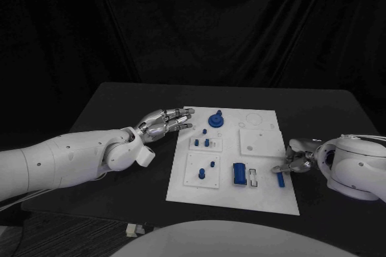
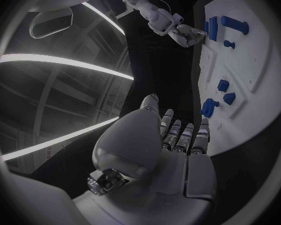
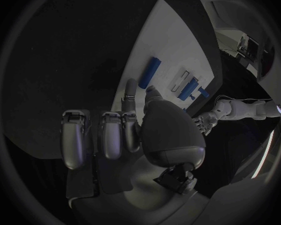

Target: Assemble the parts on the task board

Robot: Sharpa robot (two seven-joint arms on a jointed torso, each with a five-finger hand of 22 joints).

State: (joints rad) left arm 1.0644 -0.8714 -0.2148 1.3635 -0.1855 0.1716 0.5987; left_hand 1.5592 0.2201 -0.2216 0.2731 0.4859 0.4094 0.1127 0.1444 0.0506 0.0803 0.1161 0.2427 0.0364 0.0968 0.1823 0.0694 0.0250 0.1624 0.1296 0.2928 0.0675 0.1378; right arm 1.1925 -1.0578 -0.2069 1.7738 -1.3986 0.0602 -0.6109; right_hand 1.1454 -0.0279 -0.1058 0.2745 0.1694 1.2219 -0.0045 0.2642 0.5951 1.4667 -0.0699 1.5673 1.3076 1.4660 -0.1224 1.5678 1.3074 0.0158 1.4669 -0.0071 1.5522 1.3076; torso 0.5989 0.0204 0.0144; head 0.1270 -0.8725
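Head view: right hand (image 1: 294, 161) at right edge of white board (image 1: 233, 156), fingertips just beside loose blue bar (image 1: 280, 180); bar's long axis along the board's depth, toward the robot from the fingers. Left hand (image 1: 163, 122) at far left edge, fingers apart, empty, well apart from bar. Black table (image 1: 322, 109) around.
Left wrist view: fingers straight, holding nothing, near round blue piece (image 2: 209, 107).
Right wrist view: fingers loosely curled; hold on bar — cannot tell.

Lab: black-draped backdrop (image 1: 241, 34), black table (image 1: 322, 112), ceiling strip lights (image 2: 65, 65).
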